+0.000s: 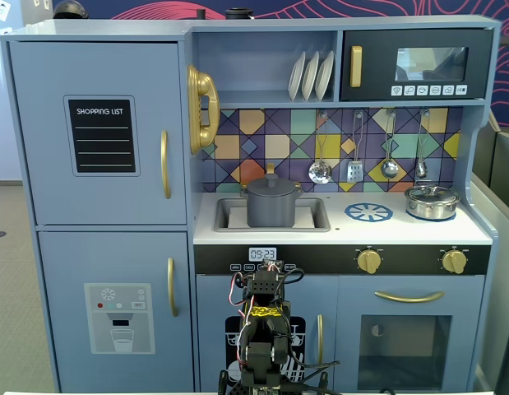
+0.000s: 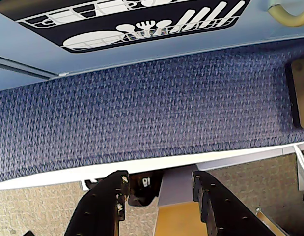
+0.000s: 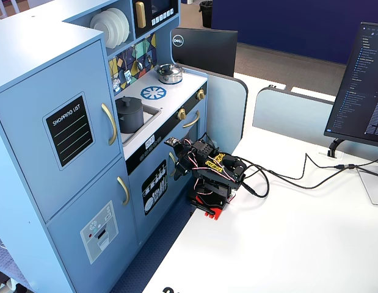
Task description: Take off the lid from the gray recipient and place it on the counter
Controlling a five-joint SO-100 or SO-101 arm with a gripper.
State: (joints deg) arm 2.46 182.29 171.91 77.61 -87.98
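Claw (image 2: 159,189) is hanging empty w/ fingers parted, folded low over the table edge, pointing down at the blue carpet (image 2: 142,118) & the kitchen's dishwasher door (image 2: 142,19). Nothing is being gripped yet. Well above, the gray recipient (image 1: 270,210) is sitting in the sink, the lid (image 1: 270,186) resting flat on top, knob up. I'm judging the reach hasn't begun: I'm needing to rise clear of the counter (image 1: 402,230) front, come over the knob from above, centre both fingers round it, then lift straight so the pot isn't tipping.
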